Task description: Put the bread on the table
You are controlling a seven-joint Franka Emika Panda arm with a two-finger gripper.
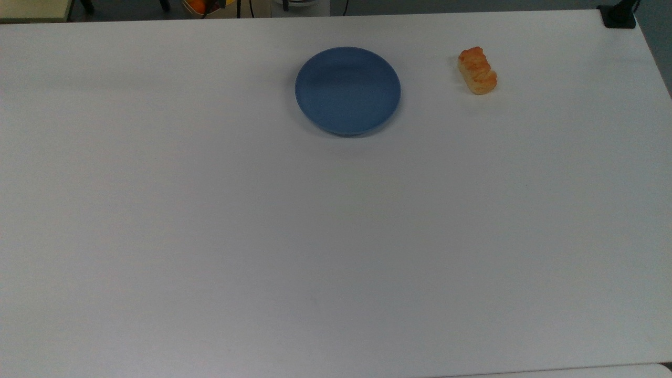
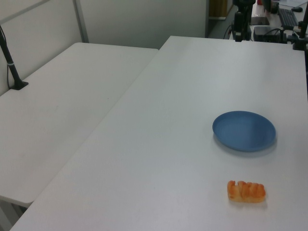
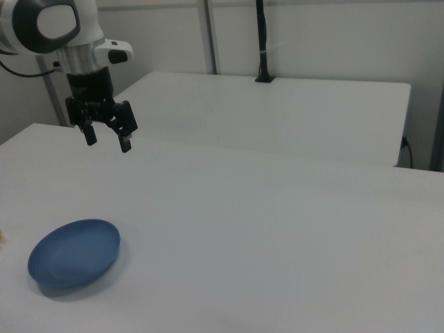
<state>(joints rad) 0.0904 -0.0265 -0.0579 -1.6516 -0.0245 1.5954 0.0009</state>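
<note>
On the table [image 1: 336, 236] lies the ridged golden-orange bread [image 1: 477, 70].

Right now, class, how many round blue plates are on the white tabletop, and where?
1. The round blue plate sits empty on the white tabletop near its far edge in the top view, apart from the small golden-orange bread loaf.
</note>
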